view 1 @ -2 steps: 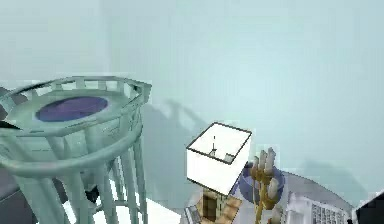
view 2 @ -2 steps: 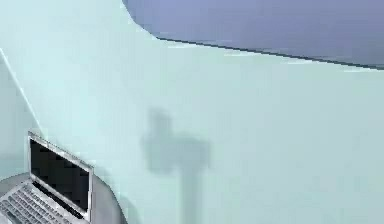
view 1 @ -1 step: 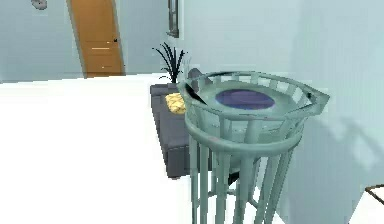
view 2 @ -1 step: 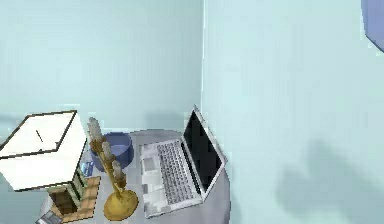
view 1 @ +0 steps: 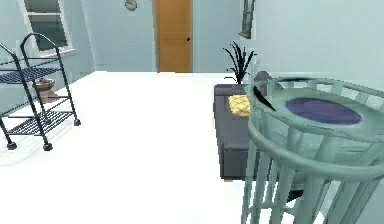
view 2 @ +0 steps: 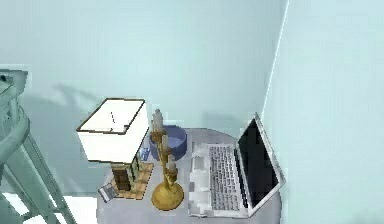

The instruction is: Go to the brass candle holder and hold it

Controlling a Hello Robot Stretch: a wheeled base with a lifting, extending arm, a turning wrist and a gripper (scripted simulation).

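The candle holder (view 2: 168, 186) looks like polished brass, the lamp shade (view 2: 110, 140) matt white cloth, the laptop (view 2: 220, 180) smooth silver metal, the door (view 1: 173, 35) plain wood.

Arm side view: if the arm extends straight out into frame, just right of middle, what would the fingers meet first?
Probably the brass candle holder or the open laptop beside it on the round table; both sit nearest the bottom edge. Depth is unclear.

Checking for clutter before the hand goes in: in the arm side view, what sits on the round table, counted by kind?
Lamp: 1
Brass candle holder: 1
Laptop: 1
Blue round object: 1
Small grey device: 1
Total: 5
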